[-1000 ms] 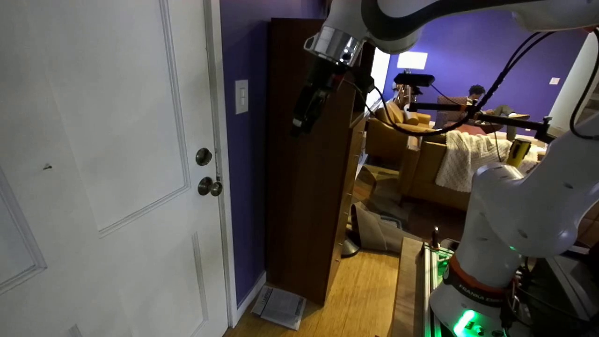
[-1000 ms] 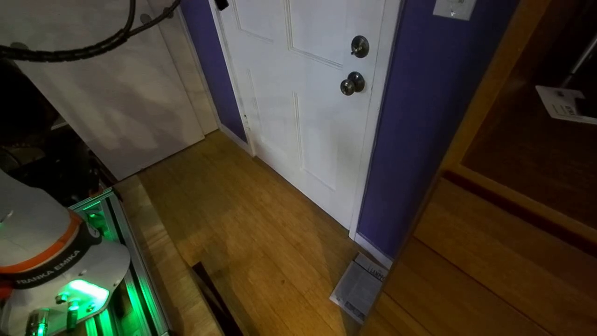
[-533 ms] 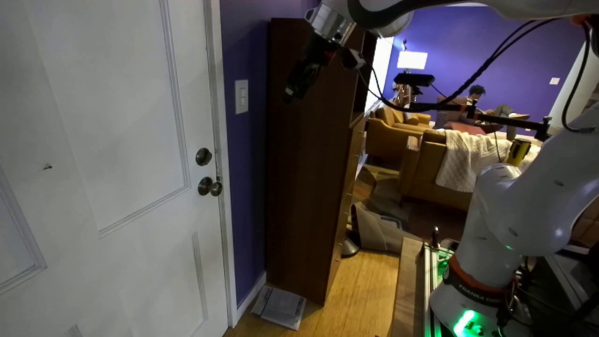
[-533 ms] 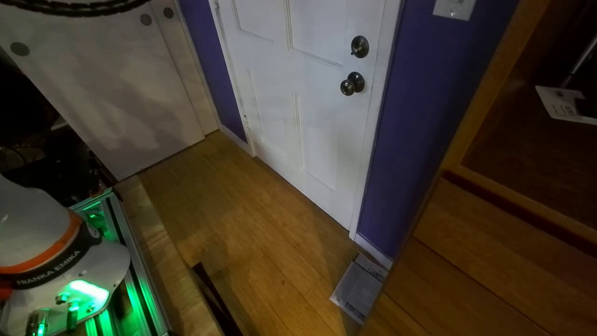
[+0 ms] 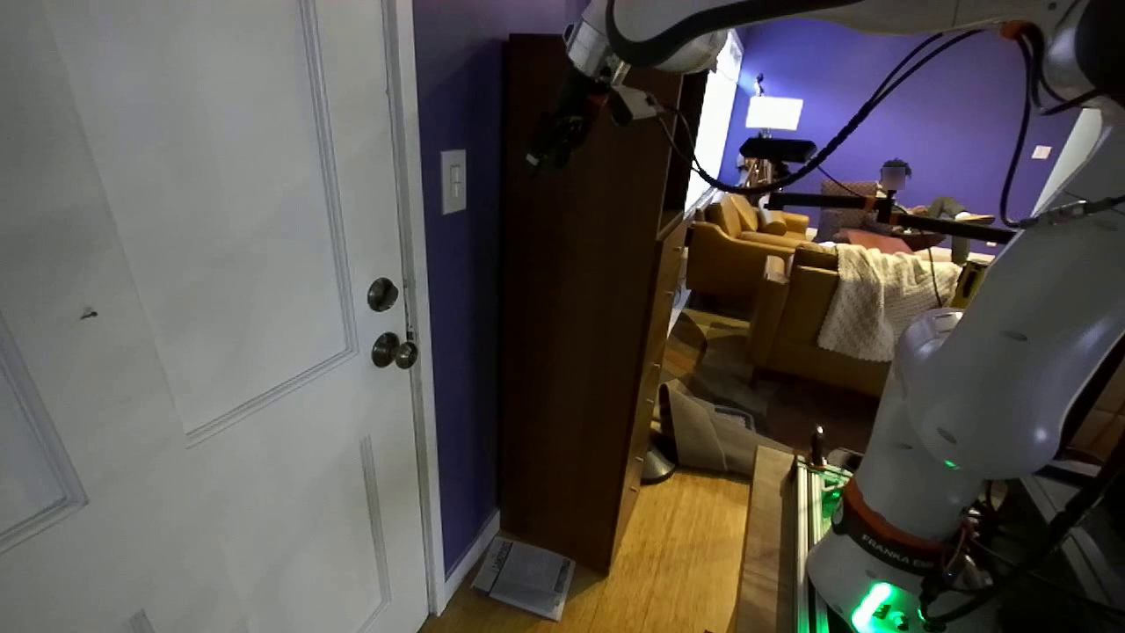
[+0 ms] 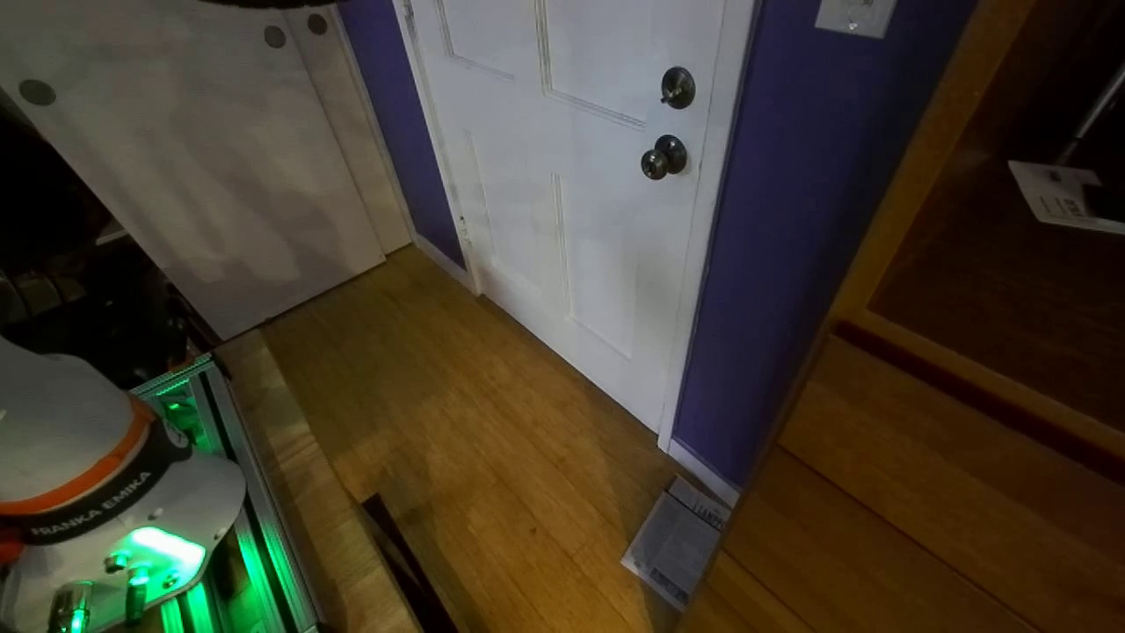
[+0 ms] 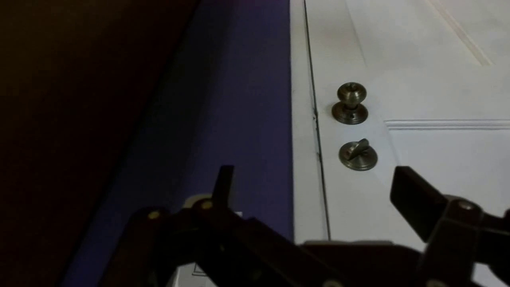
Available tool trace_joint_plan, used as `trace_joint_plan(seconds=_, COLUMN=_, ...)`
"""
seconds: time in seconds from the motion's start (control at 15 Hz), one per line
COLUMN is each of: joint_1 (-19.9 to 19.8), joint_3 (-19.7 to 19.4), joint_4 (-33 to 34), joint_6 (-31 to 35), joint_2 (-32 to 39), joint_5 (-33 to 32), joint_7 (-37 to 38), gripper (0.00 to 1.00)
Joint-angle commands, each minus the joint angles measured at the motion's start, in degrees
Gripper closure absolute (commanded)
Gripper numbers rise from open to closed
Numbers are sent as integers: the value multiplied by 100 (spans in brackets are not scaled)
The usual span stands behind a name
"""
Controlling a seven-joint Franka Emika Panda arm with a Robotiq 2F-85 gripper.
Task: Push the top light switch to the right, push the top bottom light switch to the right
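A white upright switch plate [image 5: 453, 182] is on the purple wall beside the door frame. Its upper part is the top light switch [image 5: 455, 174] and its lower part the top bottom light switch [image 5: 455, 191]; both are too small to tell their positions. The plate's lower part [image 6: 857, 16] also shows at a top edge. In the wrist view, which stands upside down, part of the plate [image 7: 195, 275] shows at the bottom, mostly hidden behind a finger. My gripper [image 5: 547, 149] is in the air right of the plate, apart from it. In the wrist view its fingers [image 7: 314, 175] are wide open and empty.
A tall brown cabinet [image 5: 571, 352] stands close behind and right of my gripper. The white door [image 5: 246, 264] has a deadbolt [image 5: 382, 294] and a knob [image 5: 394, 350]. A newspaper [image 5: 525, 576] lies on the floor. My cable hangs in a loop below the arm.
In an exterior view my gripper has moved up and a little left, nearer the switch plate's height. The arm has reached forward, and its cable has risen almost out of an exterior view.
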Motion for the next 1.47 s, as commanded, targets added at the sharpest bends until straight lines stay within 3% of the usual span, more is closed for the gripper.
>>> trace_joint_plan(seconds=0.0, joint_1=-126, joint_3=-136, joint_4=553, joint_6=119, joint_2=563, joint_5=-114, joint_7=-79, gripper=0)
trace_joint_plan(seconds=0.13, joint_1=-177, joint_3=-178, joint_4=785, joint_6=53, joint_2=768, joint_5=-7, joint_7=79, gripper=0)
trace_joint_plan(seconds=0.2, joint_1=-136, joint_3=-136, joint_4=516, joint_6=110, joint_2=526, joint_5=-2, joint_7=-19, gripper=0)
trace_joint_plan(seconds=0.87, joint_1=-144, joint_3=-135, joint_4=626, joint_6=243, joint_2=651, joint_5=15, joint_7=-13, gripper=0)
trace_joint_plan(seconds=1.13, joint_1=-115, joint_3=-251, joint_4=1149, joint_6=182, joint_2=1140, joint_5=469, joint_7=-356, gripper=0)
trace_joint_plan(seconds=1.2, joint_1=-137, joint_3=-266, joint_4=1306, joint_6=202, joint_2=1291, joint_5=535, joint_7=-391, gripper=25)
trace_joint_plan(seconds=1.27, joint_1=-162, joint_3=-274, joint_4=1449, joint_6=224, joint_2=1435, joint_5=574, joint_7=-405, gripper=26)
trace_joint_plan(seconds=1.4, joint_1=-221, joint_3=-293, joint_4=1787, joint_6=253, joint_2=1762, joint_5=621, joint_7=-397, gripper=42)
